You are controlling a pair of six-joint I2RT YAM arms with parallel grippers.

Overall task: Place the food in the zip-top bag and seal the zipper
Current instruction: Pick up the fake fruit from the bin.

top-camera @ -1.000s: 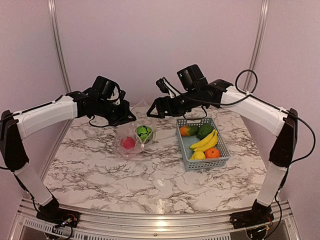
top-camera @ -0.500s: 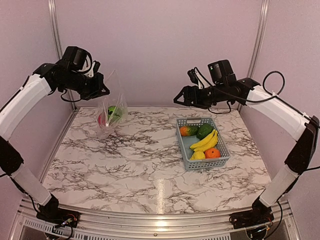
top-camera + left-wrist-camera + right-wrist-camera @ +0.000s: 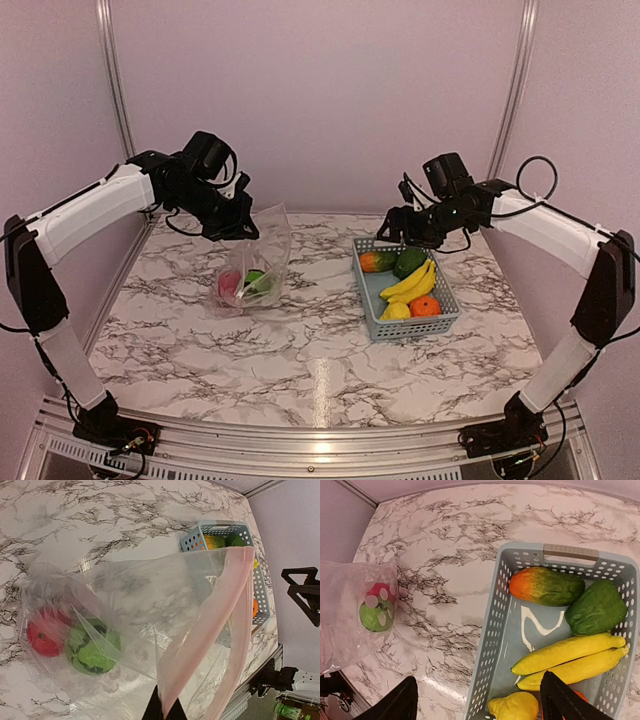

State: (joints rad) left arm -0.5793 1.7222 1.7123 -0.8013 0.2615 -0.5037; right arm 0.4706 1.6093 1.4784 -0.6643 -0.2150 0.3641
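The left gripper (image 3: 162, 711) is clenched on the pinkish zipper strip (image 3: 215, 620) of the clear crinkly zip-top bag (image 3: 262, 250), which sags below it onto the marbled white table (image 3: 300, 350) (red toy apple (image 3: 44, 637) and striped green melon (image 3: 94, 651) inside). The right gripper (image 3: 479, 702), spread and empty, hovers over the grey-blue slotted basket (image 3: 570, 553) holding yellow bananas (image 3: 570, 652) and a green pepper (image 3: 596, 607).

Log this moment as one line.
left gripper shut on zip-top bag | right gripper open above basket | bag holds red, green food | zipper unsealed

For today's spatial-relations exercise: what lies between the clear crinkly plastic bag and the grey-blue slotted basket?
Only bare marble-patterned tabletop lies between bag and basket, clearest in the top external view.
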